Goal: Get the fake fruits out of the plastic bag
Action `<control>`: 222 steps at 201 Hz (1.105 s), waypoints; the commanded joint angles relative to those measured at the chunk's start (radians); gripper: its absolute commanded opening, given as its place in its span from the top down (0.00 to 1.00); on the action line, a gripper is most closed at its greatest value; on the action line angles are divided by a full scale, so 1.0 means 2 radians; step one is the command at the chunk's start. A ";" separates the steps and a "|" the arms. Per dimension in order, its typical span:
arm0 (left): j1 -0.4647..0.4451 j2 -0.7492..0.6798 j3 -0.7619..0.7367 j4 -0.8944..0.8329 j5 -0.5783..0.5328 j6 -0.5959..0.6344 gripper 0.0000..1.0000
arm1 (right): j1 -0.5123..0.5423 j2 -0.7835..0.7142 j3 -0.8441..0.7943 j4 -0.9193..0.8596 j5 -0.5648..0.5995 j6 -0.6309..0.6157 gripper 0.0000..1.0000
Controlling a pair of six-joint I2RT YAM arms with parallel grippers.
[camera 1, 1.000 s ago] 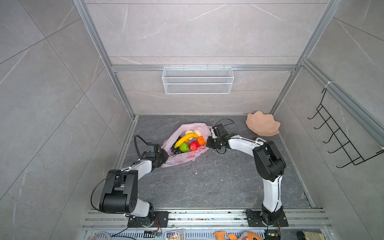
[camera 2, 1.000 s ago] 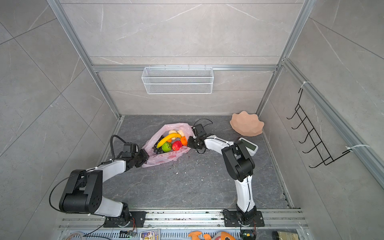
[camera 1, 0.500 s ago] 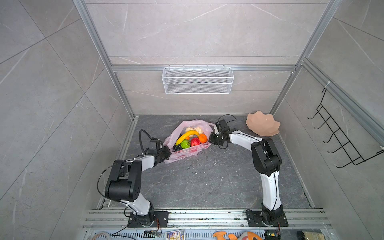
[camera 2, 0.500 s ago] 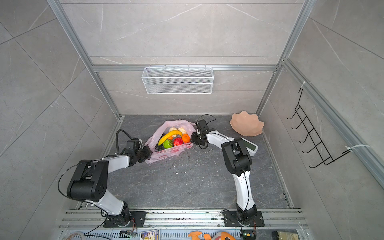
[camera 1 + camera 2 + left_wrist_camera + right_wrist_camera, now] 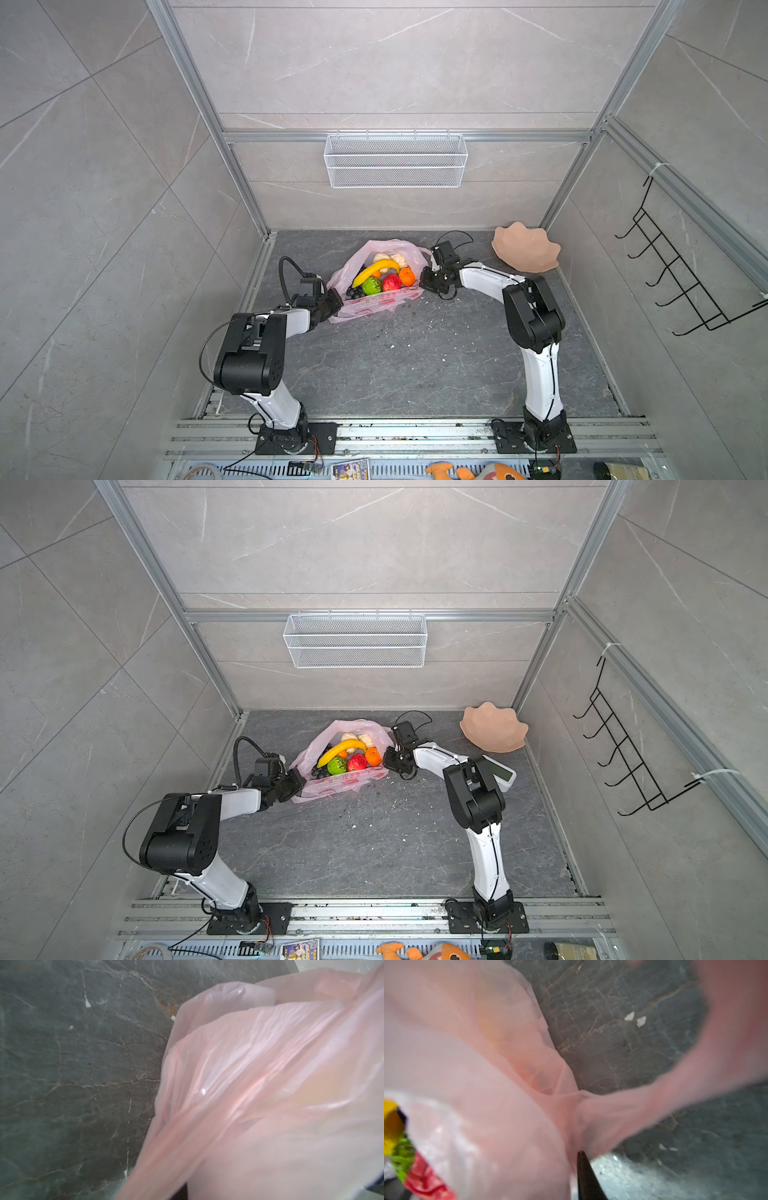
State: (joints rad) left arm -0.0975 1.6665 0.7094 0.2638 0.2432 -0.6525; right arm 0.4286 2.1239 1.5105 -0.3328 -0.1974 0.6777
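The pale-pink plastic bag lies open at the back middle of the floor. The fake fruits sit in its mouth: a yellow banana, a green piece, a red apple, an orange tangerine, dark grapes and cream lumps. My left gripper is shut on the bag's left edge; in the left wrist view the plastic bag covers the jaws. My right gripper is at the bag's right edge. Only one dark fingertip shows, with the plastic bag bunched against it.
A peach wavy-edged dish stands at the back right corner. A white wire basket hangs on the back wall and a black hook rack on the right wall. A white device lies behind the right arm. An orange plush toy lies by the front rail.
My left gripper has moved back and to the right with the bag's left edge. The bag has shifted a little toward the back. My right gripper has hardly moved.
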 commanded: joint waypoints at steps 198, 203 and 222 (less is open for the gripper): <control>0.001 -0.056 -0.032 0.031 0.000 0.008 1.00 | -0.250 -0.204 -0.110 -0.016 0.143 0.171 0.45; 0.001 -0.056 -0.031 0.031 0.000 0.007 1.00 | -0.253 -0.200 -0.106 -0.017 0.149 0.167 0.45; 0.001 -0.054 -0.031 0.031 0.000 0.006 0.99 | -0.261 -0.189 -0.093 -0.028 0.173 0.156 0.45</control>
State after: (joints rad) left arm -0.0975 1.5860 0.6537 0.2932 0.2386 -0.6529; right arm -0.0765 1.7233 1.2667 -0.3626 0.0658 0.9989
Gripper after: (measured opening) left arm 0.054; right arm 0.550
